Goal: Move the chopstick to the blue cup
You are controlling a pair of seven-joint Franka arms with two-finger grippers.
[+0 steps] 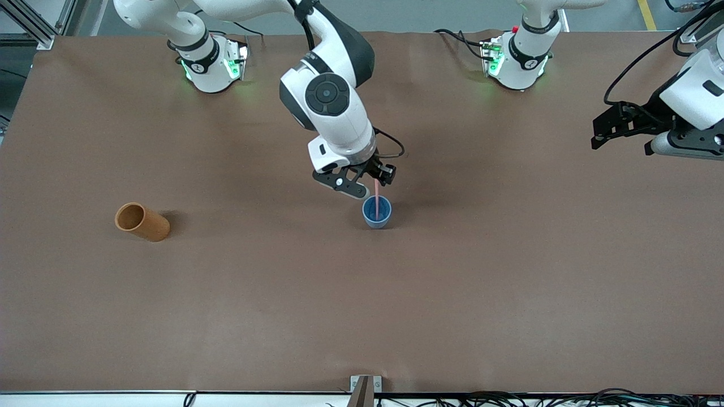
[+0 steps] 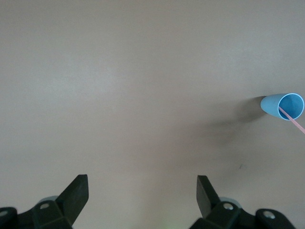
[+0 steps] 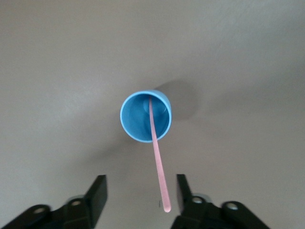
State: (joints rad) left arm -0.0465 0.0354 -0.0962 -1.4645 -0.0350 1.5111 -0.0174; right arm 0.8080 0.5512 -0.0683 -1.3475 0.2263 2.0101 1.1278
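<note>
The blue cup [image 1: 376, 212] stands upright near the middle of the table. The pale pink chopstick [image 1: 376, 199] stands in it, its lower end on the cup's floor and its shaft leaning on the rim. My right gripper [image 1: 370, 186] hovers just above the cup, open, with the stick's top end between its fingers [image 3: 183, 193] but touching neither. The right wrist view shows the cup [image 3: 138, 121] and the chopstick [image 3: 158, 164] from above. My left gripper [image 1: 622, 127] waits open and empty over the left arm's end of the table; its wrist view shows the cup [image 2: 282, 107] far off.
An orange-brown cylindrical cup [image 1: 142, 221] stands upright toward the right arm's end of the table. A small metal bracket [image 1: 365, 387] sits at the table's edge nearest the front camera.
</note>
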